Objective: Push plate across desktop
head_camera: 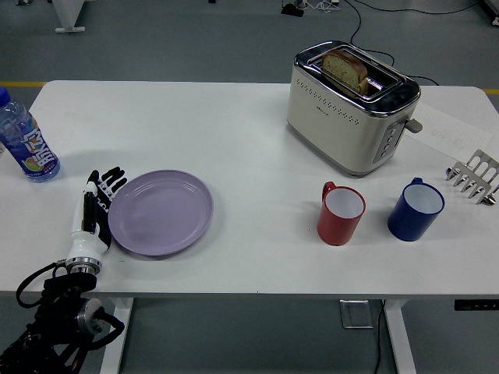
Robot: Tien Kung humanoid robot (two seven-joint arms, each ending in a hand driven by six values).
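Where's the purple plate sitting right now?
In the head view, the purple plate lies on the table's left near part, the robot's left hand flat against its left rim, the water bottle further left.

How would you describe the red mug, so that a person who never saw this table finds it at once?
Start at the toaster at the table's far right. Two mugs stand in front of it, nearer the robot. The red mug is the left one; the blue mug stands to its right.
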